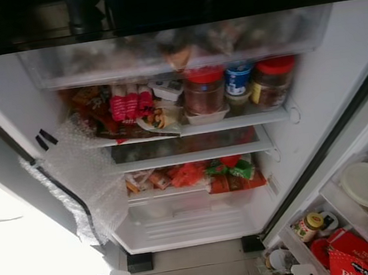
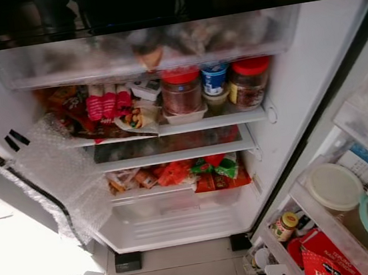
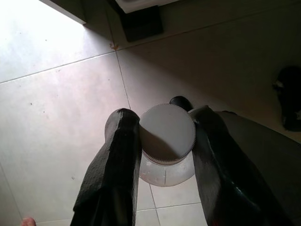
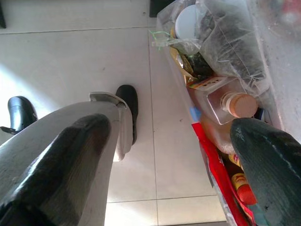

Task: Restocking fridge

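Left wrist view: my left gripper (image 3: 165, 141) pinches a white-lidded jar (image 3: 167, 141); tiled floor lies below it.

Home kitchen — stocked open fridge (image 1: 190, 130); tiled floor (image 3: 56, 117).

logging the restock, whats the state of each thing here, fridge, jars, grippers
fridge: open, shelves stocked
door shelf: packed
two red-lidded jars: upright, lids on
blue-lidded tub: upright, closed
left gripper: shut on a white-capped container, over the floor
right gripper: open, holding nothing
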Motion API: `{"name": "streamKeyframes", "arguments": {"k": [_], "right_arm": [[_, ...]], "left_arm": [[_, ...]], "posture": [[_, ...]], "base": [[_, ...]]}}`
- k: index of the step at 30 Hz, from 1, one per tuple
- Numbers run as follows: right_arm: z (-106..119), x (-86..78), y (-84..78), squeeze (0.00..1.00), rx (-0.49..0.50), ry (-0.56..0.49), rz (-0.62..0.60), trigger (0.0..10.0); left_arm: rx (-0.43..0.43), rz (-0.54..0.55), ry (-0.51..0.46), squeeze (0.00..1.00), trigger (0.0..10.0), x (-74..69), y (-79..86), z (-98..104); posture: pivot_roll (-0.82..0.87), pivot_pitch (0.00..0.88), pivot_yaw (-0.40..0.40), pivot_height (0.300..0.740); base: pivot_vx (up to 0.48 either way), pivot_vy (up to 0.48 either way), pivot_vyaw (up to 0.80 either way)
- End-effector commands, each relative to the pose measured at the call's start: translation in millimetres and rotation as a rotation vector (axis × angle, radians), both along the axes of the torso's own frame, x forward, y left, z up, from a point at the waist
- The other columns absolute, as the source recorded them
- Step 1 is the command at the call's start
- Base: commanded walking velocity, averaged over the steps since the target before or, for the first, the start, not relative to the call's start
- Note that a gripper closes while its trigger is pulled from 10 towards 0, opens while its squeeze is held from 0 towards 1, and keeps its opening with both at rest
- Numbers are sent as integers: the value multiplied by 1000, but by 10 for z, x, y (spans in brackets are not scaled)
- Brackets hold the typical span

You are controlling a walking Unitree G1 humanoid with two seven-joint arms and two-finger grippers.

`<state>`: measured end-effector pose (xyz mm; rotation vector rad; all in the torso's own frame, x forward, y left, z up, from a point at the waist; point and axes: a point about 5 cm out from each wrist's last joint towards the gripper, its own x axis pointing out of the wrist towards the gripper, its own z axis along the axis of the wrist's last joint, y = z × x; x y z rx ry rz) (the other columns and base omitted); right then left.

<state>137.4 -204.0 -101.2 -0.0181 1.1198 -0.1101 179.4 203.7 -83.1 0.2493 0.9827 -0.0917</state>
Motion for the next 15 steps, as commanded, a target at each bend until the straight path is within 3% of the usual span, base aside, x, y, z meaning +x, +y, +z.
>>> {"name": "streamKeyframes", "arguments": {"k": [1,15], "right_arm": [[-17,-48,7,0,4,8,-6,10000],[-17,-43,20,0,7,9,11,10000]], "left_arm": [[-3,14,8,0,10000,-48,18,-19],[0,2,12,0,10000,-43,19,-16]], "posture": [[3,90,24,740],[4,87,23,740]], "base": [[0,0,0],[338,0,0]]}}
